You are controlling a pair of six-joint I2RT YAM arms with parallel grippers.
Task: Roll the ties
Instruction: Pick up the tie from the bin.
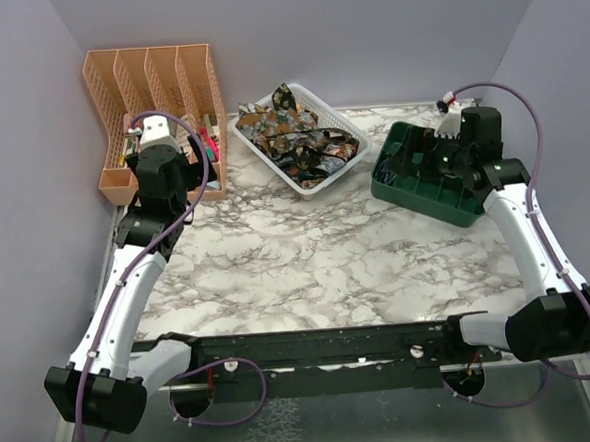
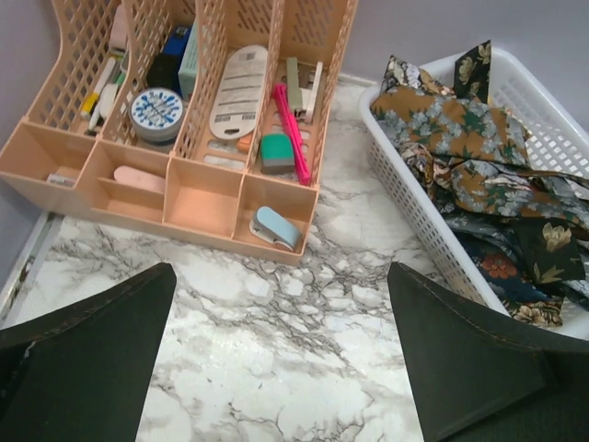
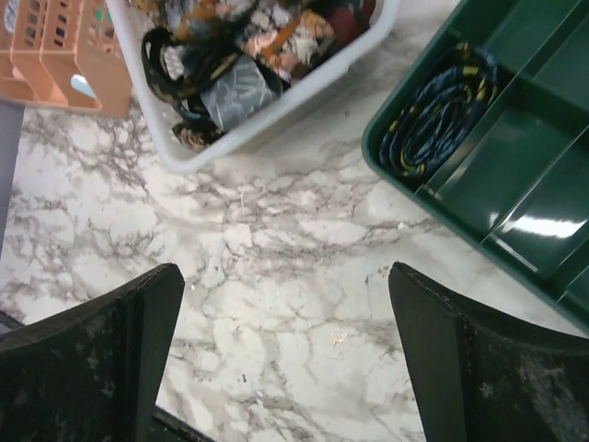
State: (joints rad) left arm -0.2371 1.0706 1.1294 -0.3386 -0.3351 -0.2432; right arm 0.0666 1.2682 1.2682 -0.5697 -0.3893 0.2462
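Ties (image 1: 295,131) lie in a loose, tangled heap inside the white basket (image 1: 363,149) at the far centre of the marble table (image 1: 307,260). How many are in the heap cannot be told, because the fabric overlaps and folds on itself.

One rolled tie (image 3: 437,115), dark with yellow markings, sits coiled in the end compartment of the green tray (image 1: 419,205) at the far right. In the right wrist view the neighbouring compartments show bare green floor. The top view shows only part of the coil, beside the right gripper.

Left gripper (image 2: 281,295): fingers spread wide, nothing between them. It hangs above bare marble, just near of the peach organiser (image 1: 156,79) at the far left, with the basket to its right.

Right gripper (image 3: 285,285): fingers spread wide, nothing between them. It hangs above bare marble, between the basket and the tray.

Progress assessment: the task appears to be at an early stage. One tie is rolled and stowed; the heap in the basket is unrolled. No tie lies flat on the marble ready for rolling, and neither gripper holds fabric. The work left is judged to be drawing a tie out of the heap, rolling it, stowing it in a free compartment, and repeating for the rest.
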